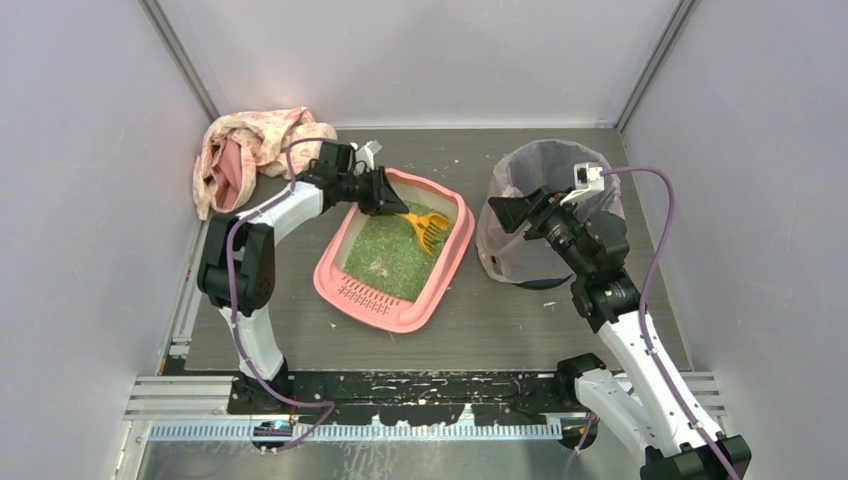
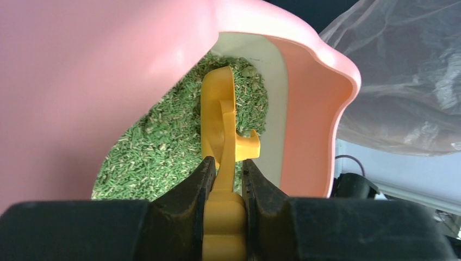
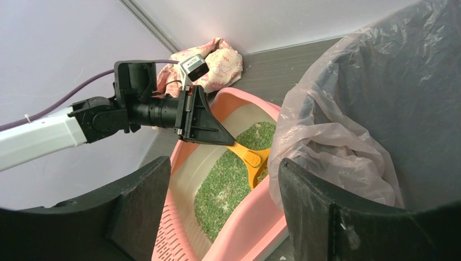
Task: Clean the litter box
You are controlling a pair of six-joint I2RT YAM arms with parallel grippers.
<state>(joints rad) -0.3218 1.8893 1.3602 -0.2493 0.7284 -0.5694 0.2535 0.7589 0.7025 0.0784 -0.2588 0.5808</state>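
A bag-lined dark bin (image 1: 545,165) stands right; a crumpled floral cloth (image 1: 245,150) lies far left.

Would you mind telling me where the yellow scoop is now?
In the top view the yellow scoop lies near centre, clamped in the left gripper, at the far end of the litter box, with the bin to its right.

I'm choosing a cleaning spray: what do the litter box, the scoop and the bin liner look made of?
Litter box: smooth, slightly glossy pink moulded plastic, by its sheen. Scoop: rigid yellow plastic, apparently. Bin liner: thin translucent plastic film, crinkled.
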